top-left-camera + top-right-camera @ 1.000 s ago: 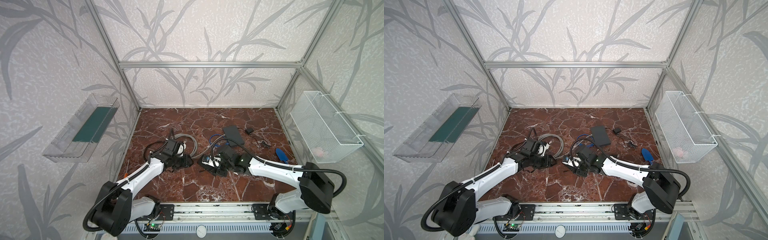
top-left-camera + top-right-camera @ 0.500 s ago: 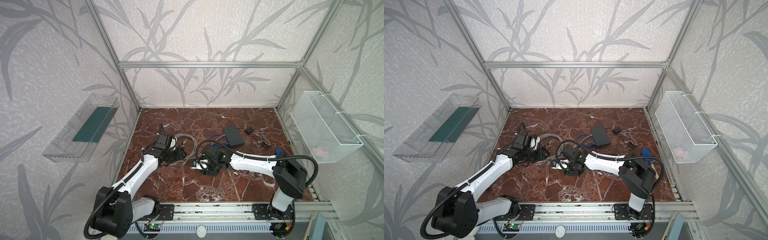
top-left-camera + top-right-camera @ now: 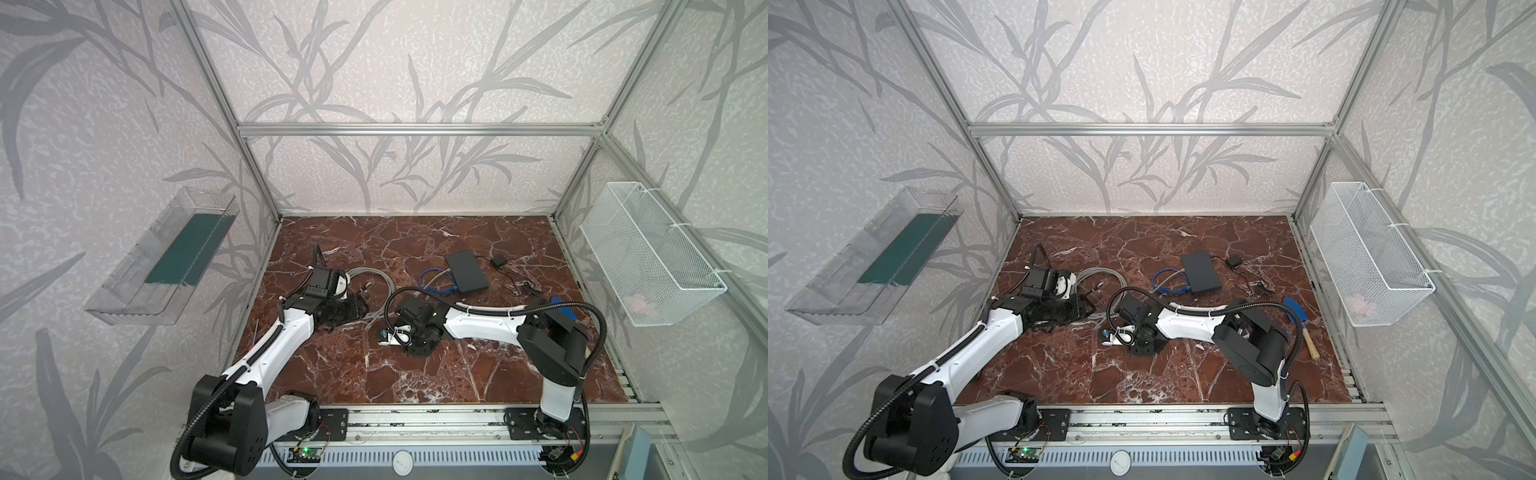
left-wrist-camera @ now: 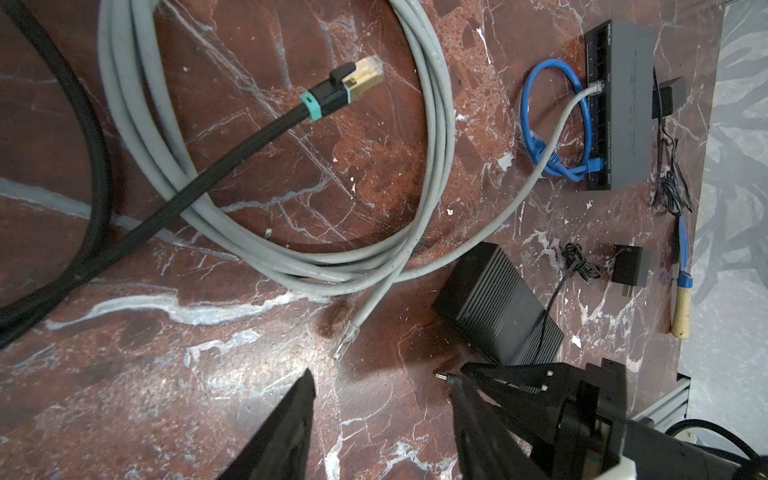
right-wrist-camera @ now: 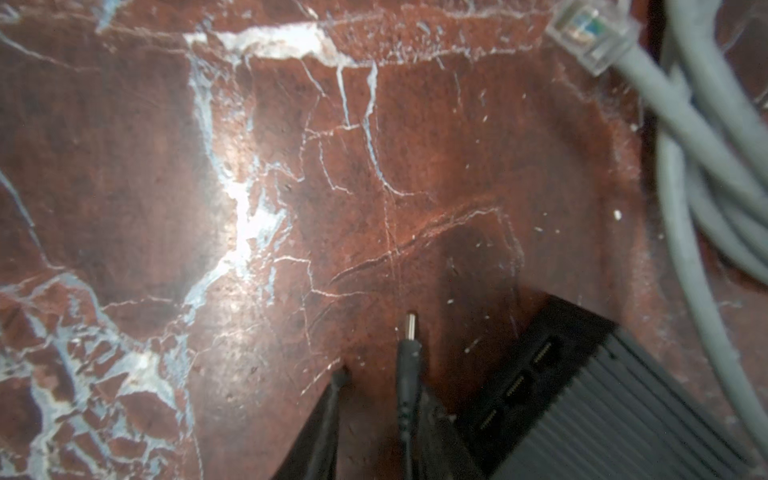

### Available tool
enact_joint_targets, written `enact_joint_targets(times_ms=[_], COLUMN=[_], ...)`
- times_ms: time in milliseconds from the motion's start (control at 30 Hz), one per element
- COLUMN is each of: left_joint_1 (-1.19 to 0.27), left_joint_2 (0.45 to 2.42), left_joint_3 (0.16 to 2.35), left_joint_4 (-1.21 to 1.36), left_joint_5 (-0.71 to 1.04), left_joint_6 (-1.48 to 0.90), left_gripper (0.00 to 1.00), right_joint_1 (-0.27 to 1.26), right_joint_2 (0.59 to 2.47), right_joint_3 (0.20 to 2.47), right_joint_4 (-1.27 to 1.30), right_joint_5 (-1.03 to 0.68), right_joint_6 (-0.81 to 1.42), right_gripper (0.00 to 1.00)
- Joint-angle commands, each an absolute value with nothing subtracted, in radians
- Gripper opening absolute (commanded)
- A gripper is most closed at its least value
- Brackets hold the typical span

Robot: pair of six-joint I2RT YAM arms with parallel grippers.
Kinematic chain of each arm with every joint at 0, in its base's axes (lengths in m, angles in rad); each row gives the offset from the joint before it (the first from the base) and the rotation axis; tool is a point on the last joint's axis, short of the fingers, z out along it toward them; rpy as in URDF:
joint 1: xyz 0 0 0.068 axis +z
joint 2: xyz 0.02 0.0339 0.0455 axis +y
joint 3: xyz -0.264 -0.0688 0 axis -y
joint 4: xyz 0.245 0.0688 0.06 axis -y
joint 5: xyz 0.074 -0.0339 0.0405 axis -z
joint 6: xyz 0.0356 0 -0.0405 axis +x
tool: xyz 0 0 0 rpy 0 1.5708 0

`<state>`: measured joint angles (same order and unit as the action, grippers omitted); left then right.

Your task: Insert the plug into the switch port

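Observation:
A thin black barrel plug [image 5: 409, 332] with a metal tip lies between the fingers of my right gripper [image 5: 382, 386]. It rests along one finger, and a gap separates it from the other finger [image 5: 334, 399], so the narrowed jaws are open. The black ribbed switch [image 5: 602, 407] sits right beside that finger, its ports facing the plug's side. In the left wrist view the plug tip [image 4: 441, 376] pokes out of the right gripper just below the switch [image 4: 498, 307]. My left gripper [image 4: 382, 382] is open and holds nothing. In both top views the right gripper [image 3: 390, 334] [image 3: 1113, 334] is low at the table's middle.
A coiled grey network cable [image 4: 432, 137] with a clear plug end [image 4: 347, 343] lies near both grippers. A black braided cable [image 4: 232, 158] crosses it. A flat dark switch [image 3: 467, 272] with a blue cable [image 3: 436, 282] sits behind. A blue spatula [image 3: 1298, 316] lies at the right.
The right arm has shifted left across the table and its jaws have narrowed around the plug. The left gripper has drawn back a little toward the left rear, still open.

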<state>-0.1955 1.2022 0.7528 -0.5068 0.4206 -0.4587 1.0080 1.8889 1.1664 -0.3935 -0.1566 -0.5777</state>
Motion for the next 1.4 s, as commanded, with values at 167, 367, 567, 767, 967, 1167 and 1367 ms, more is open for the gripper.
enact_joint_targets(times_ms=[167,367,567,767,967,1167,1367], left_joint_1=[-0.190,-0.193,-0.195,-0.207,-0.233,-0.291,-0.291], left_joint_2=[1.234,1.287,1.293,1.313,1.354,1.407,1.427], left_joint_3=[0.789,0.734,0.683,0.622,0.598,0.627,0.643], left_joint_4=[-0.531,-0.442,-0.287,-0.065,0.078,0.112,0.120], left_joint_5=[0.535,0.772,0.939,1.014,1.020,0.995,1.008], left_joint_6=[-0.403,-0.471,-0.593,-0.750,-0.842,-0.852,-0.852], left_gripper=[0.53,0.43,0.42,0.43,0.43,0.43,0.32], right_joint_1=[1.012,0.979,0.906,0.849,0.834,0.834,0.833], right_joint_2=[1.848,1.755,1.671,1.646,1.634,1.623,1.621], right_joint_3=[1.170,1.123,1.056,1.017,0.999,0.978,0.968], right_joint_4=[-0.390,-0.310,-0.205,-0.105,-0.044,0.002,0.020], right_joint_5=[-0.164,-0.203,-0.288,-0.350,-0.386,-0.398,-0.394], right_joint_6=[-0.548,-0.475,-0.379,-0.291,-0.251,-0.215,-0.199], right_gripper=[0.13,0.08,0.09,0.08,0.11,0.11,0.11])
